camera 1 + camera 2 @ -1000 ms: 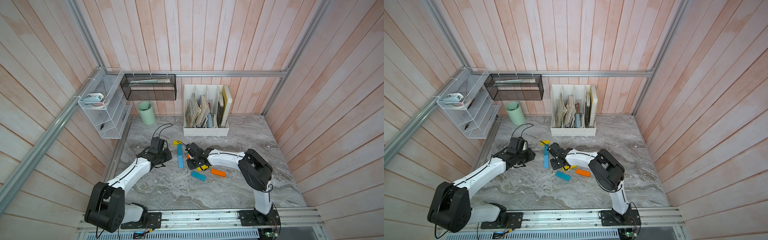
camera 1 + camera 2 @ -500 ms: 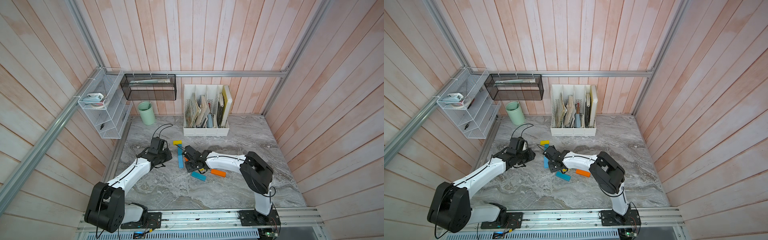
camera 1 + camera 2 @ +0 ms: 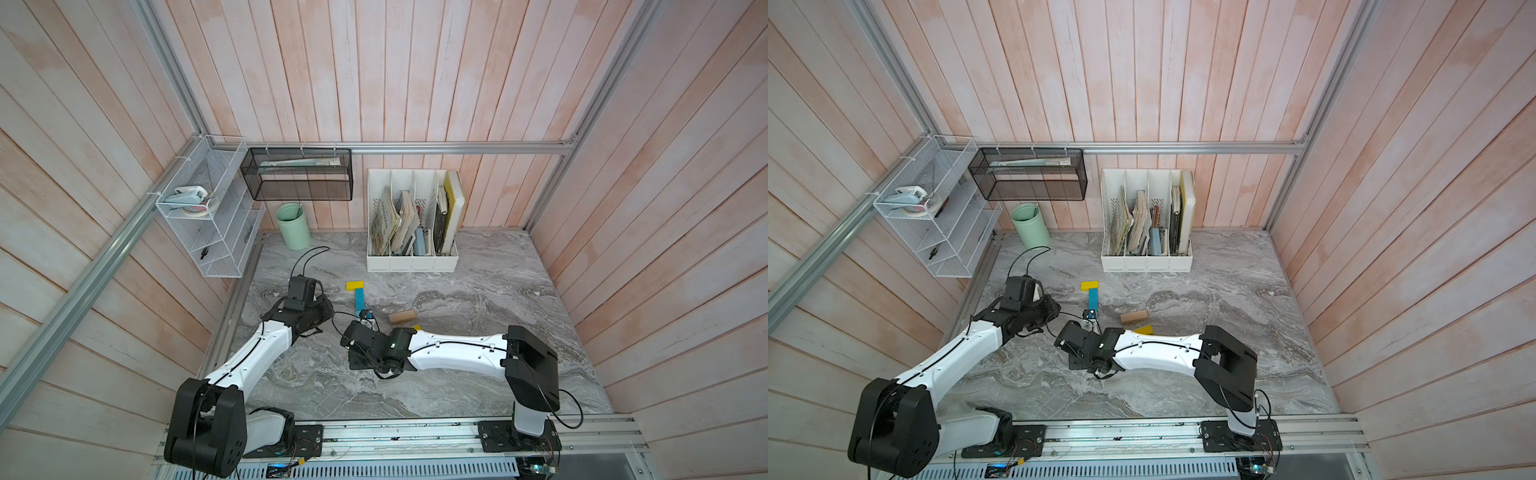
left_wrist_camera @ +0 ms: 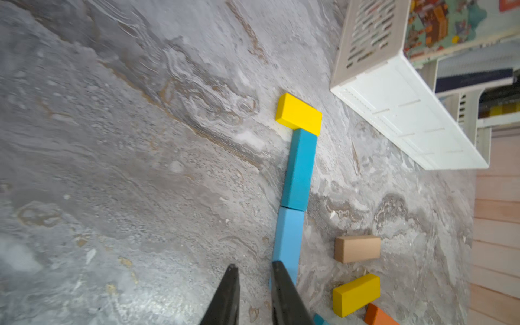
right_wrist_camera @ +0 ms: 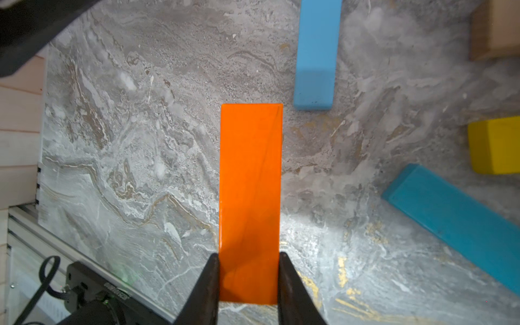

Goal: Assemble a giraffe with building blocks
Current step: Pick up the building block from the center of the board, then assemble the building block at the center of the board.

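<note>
The giraffe's yellow head, a teal bar and a light blue bar lie end to end in a line; the head and teal bar show in both top views. My right gripper is shut on an orange block, held just short of and beside the light blue bar's end. My left gripper is open by a narrow gap with nothing in it, one finger above the light blue bar. Loose building blocks lie nearby: tan, yellow, teal.
A white file box with books stands at the back, a green cup to its left. Wire shelves and a black mesh basket hang on the walls. The right forearm covers blocks below it.
My right gripper has drawn back toward the front left with the orange block, and its arm now covers the front blocks. The left gripper's jaws have narrowed a little.
</note>
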Controlling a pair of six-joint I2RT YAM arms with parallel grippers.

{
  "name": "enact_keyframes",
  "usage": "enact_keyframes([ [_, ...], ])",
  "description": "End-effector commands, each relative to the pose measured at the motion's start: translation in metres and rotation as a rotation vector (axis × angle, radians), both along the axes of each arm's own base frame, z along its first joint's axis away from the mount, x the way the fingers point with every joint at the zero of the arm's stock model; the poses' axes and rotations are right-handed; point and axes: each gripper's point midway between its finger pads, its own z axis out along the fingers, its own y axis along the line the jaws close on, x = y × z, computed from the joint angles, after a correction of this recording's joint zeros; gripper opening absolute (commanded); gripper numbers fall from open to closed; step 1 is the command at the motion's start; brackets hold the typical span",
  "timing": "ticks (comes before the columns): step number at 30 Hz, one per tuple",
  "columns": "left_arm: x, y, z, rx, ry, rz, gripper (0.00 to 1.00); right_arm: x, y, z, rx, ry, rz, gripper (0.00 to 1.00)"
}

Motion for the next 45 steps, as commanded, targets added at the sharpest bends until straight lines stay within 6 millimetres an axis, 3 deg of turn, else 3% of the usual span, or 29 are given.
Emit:
enact_keyframes([
  [1,0.001,0.005,0.004,-0.026,-0.002,0.019,0.25,0.012,-0.006,-0.008,-0.068,0.0,-0.147,0.0],
  [6,0.003,0.002,0.011,-0.052,-0.021,0.011,0.25,0.011,-0.011,-0.027,-0.161,0.02,-0.155,0.0],
  [12,0.001,0.001,0.013,-0.055,-0.029,-0.001,0.24,0.009,-0.033,-0.042,-0.221,0.017,-0.197,0.0],
  [23,0.001,-0.002,0.007,-0.076,-0.016,-0.007,0.24,0.001,-0.03,-0.067,-0.234,0.057,-0.112,0.05],
  [28,0.001,-0.002,0.007,-0.075,-0.019,-0.007,0.24,0.001,-0.027,-0.072,-0.223,0.072,-0.087,0.13],
  [31,0.0,-0.002,0.006,-0.07,-0.015,-0.011,0.24,0.0,-0.027,-0.078,-0.231,0.094,-0.078,0.25],
  [33,-0.001,-0.002,0.005,-0.069,-0.015,-0.012,0.24,-0.002,-0.027,-0.081,-0.234,0.102,-0.068,0.38],
  [34,-0.001,-0.002,0.005,-0.069,-0.016,-0.012,0.24,-0.002,-0.026,-0.082,-0.234,0.103,-0.065,0.45],
  [41,-0.003,-0.003,0.003,-0.073,-0.011,-0.019,0.24,0.001,-0.03,-0.071,-0.251,0.067,-0.087,0.54],
  [45,-0.008,-0.008,-0.002,-0.087,0.003,-0.05,0.24,0.01,-0.041,-0.041,-0.261,-0.017,-0.118,0.54],
])
